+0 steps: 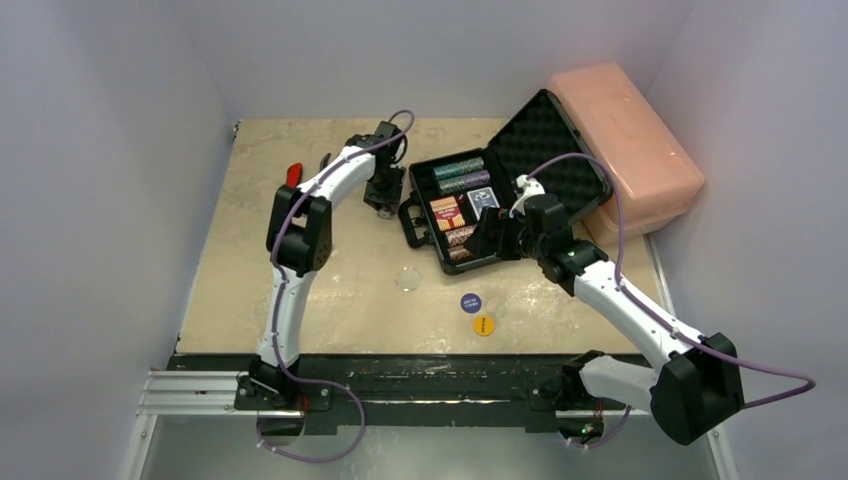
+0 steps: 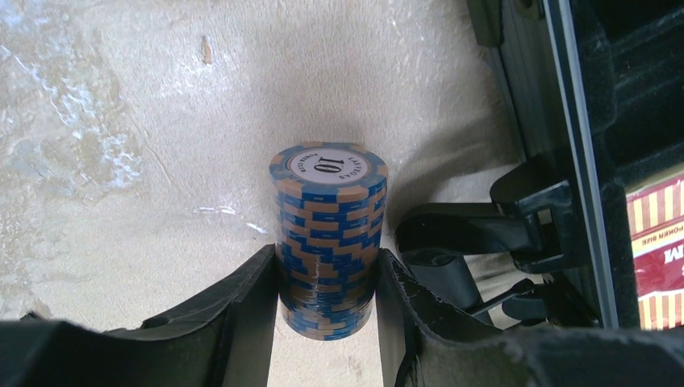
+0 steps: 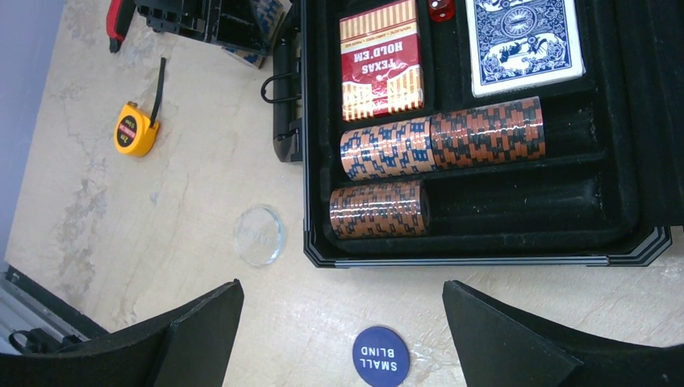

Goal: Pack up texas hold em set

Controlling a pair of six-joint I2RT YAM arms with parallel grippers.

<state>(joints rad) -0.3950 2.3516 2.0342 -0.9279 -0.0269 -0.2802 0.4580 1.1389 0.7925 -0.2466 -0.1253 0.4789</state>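
Left gripper (image 2: 328, 266): fingers narrowed onto an upright chip stack (image 2: 328, 218), blue and tan, top face marked 10.
Left edges: in the left wrist view the briefcase handle (image 2: 460, 234) sits just beside the stack at 3 o'clock, and bare table (image 2: 121, 121) runs from 9 to 12 o'clock.
Right gripper (image 3: 340, 290): spread wide and holding nothing, above the near part of the open case.
Right edges: in the right wrist view the Small Blind button (image 3: 380, 355) lies between the fingers at 6 o'clock, and the clear button (image 3: 258, 235) lies at 8 o'clock, near the case corner.
Briefcase (image 3: 484, 260): open. It holds the red deck (image 3: 381, 60), blue deck (image 3: 524, 36), red die (image 3: 440, 8) and several chip rolls (image 3: 442, 137). The groove at 3 o'clock of the lower roll is open foam.
Top view: the case is at 1 o'clock of the table centre, its lid against the pink box (image 1: 630, 150). The yellow button (image 1: 483, 325) lies at 6 o'clock of the case.
Far side: the tape measure (image 3: 135, 129) and pliers (image 1: 293, 174) lie near the left arm.
Room: pale walls close the table on 3 sides.
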